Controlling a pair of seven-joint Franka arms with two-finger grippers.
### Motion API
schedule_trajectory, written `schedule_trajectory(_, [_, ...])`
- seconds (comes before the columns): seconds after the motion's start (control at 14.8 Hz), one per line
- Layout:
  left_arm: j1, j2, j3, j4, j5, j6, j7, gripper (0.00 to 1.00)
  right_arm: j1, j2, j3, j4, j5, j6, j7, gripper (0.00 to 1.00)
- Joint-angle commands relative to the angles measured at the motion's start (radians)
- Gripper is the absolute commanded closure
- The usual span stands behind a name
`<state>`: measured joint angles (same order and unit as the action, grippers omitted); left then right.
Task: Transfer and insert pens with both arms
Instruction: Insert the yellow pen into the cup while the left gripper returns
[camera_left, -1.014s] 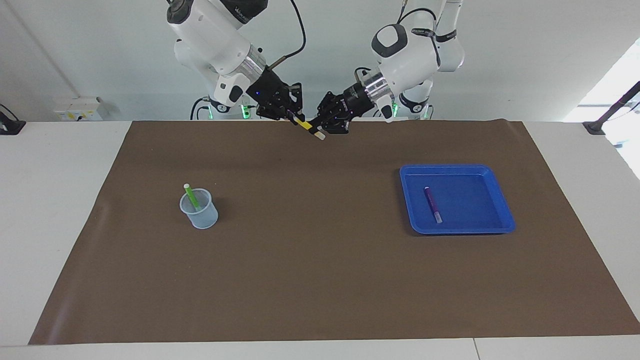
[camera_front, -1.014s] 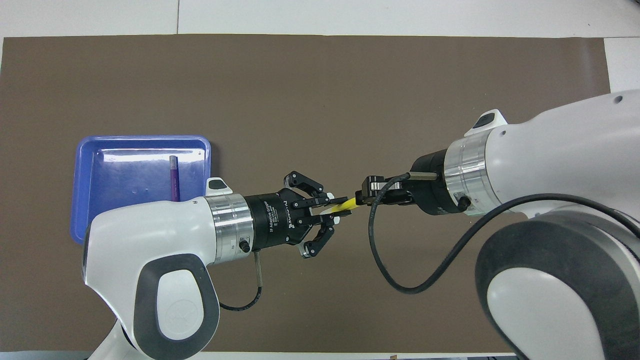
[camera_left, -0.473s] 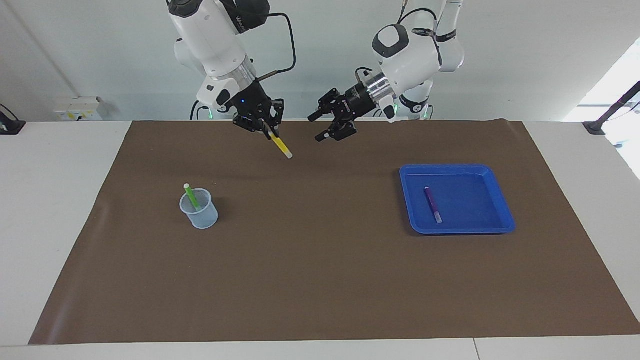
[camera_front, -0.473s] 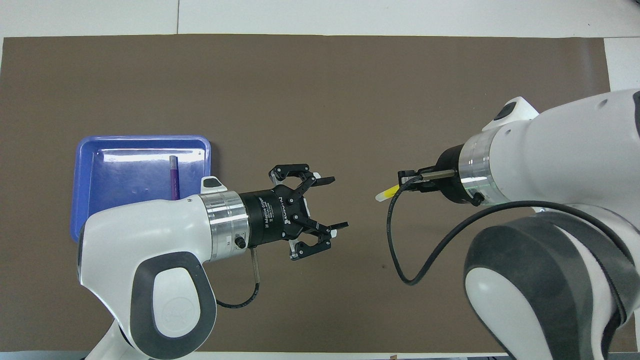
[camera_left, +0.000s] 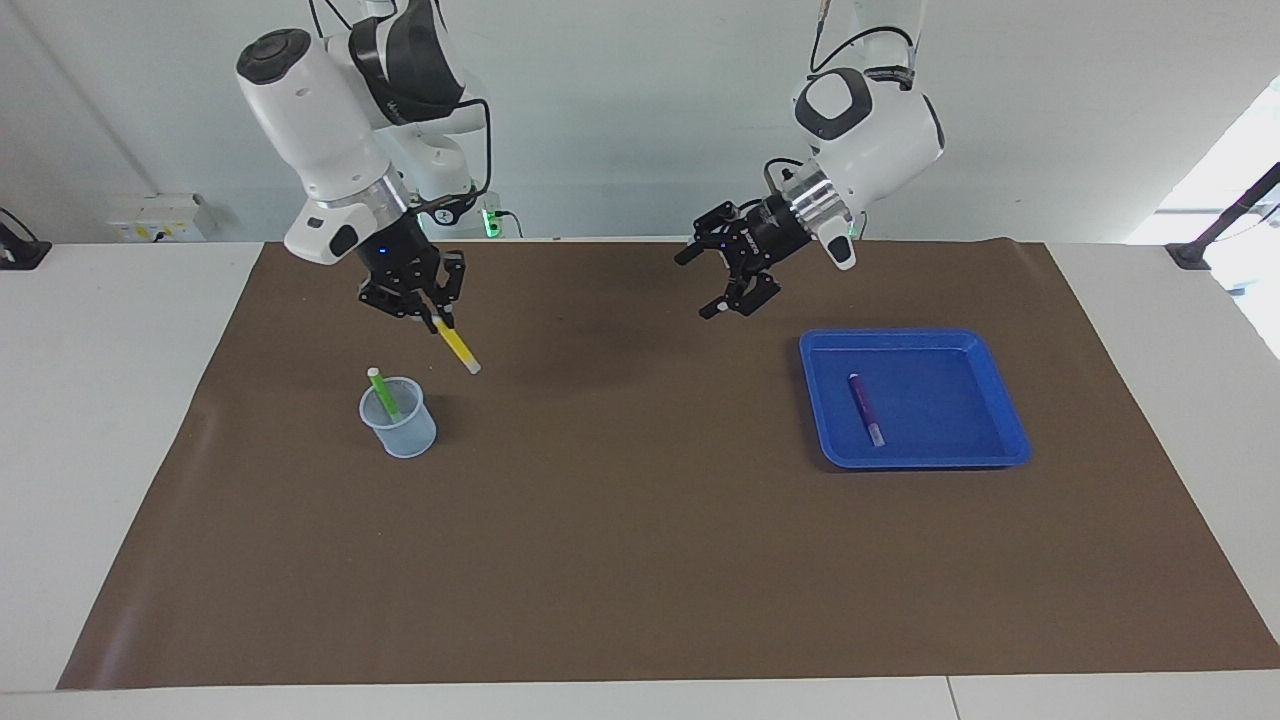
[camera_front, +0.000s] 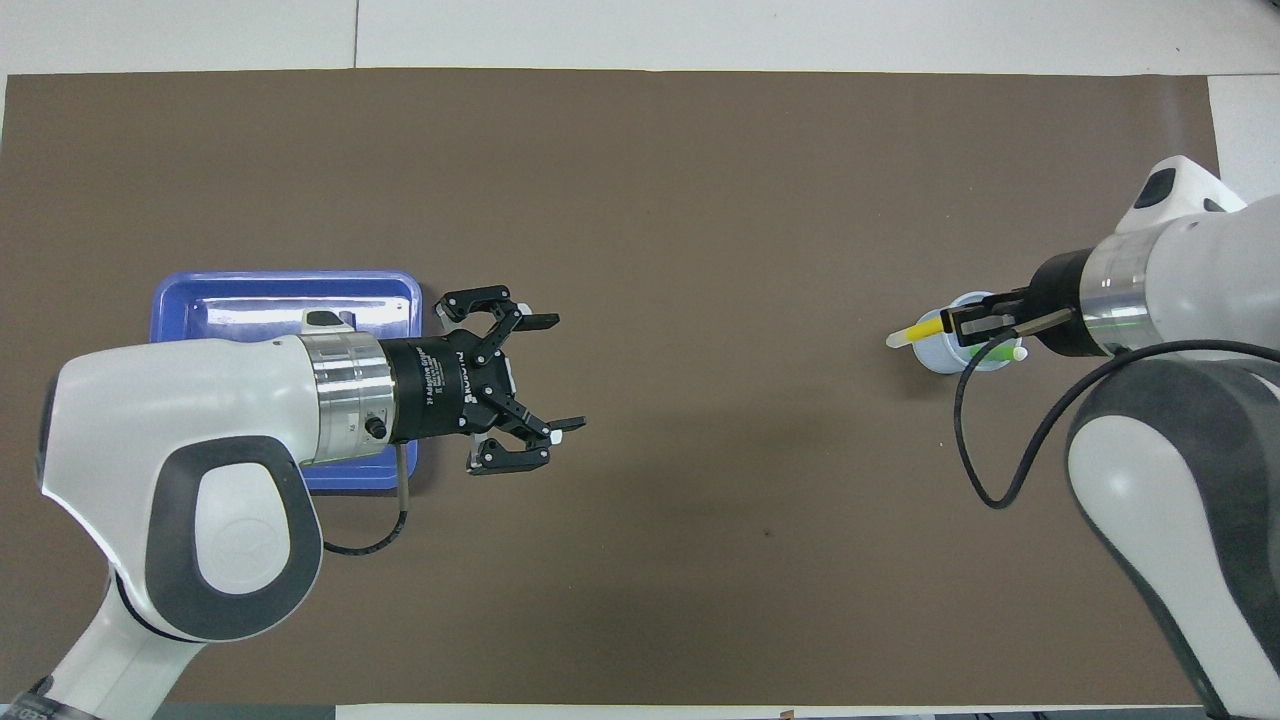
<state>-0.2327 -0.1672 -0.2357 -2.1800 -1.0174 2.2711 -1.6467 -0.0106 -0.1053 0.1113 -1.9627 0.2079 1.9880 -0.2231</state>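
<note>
Handover done — right gripper (camera_left: 437, 318), fingers clamping the yellow pen (camera_left: 457, 348), has carried it above the cup (camera_left: 398, 418); left gripper (camera_left: 722, 283), fingers spread and empty, has withdrawn toward the tray (camera_left: 1000, 436) — insertion next.

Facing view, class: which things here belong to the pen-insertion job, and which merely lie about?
Belong:
yellow pen, held by right gripper
green pen, in cup
purple pen, in blue tray
left gripper, open

Lying about:
brown mat
wall socket box

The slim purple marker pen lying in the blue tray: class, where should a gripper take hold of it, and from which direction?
Grip the purple marker pen at mid-barrel, coming straight down from above, fingers closing across its width. It lies flat on the blue tray's floor, apart from the raised walls, so a sideways approach would likely be blocked. The open left gripper is nearest.
</note>
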Motion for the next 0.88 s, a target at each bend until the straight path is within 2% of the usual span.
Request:
schedule_trajectory(0.0, [0.082, -0.028, -0.002, -0.011, 0.15, -0.122, 0.057, 0.0, -0.012, 0.01, -0.027, -0.025, -0.048, 0.051, -0.123, 1.0])
schedule_trajectory(0.2, [0.228, -0.022, -0.002, 0.032, 0.342, -0.313, 0.177, 0.0, -0.015, 0.029, -0.067, -0.047, -0.059, 0.077, -0.221, 1.0])
schedule_trajectory(0.41, [0.355, -0.015, 0.0, 0.068, 0.466, -0.461, 0.437, 0.0, -0.017, 0.03, -0.09, -0.097, -0.059, 0.133, -0.295, 1.0])
schedule_trajectory(0.68, [0.476, -0.009, 0.0, 0.057, 0.493, -0.49, 0.862, 0.0, -0.017, 0.044, -0.101, -0.136, -0.085, 0.178, -0.321, 1.0])
schedule_trajectory(0.81, [0.472, 0.03, 0.0, 0.058, 0.593, -0.464, 1.047, 0.0, -0.017, 0.061, -0.101, -0.146, -0.087, 0.219, -0.343, 1.0])
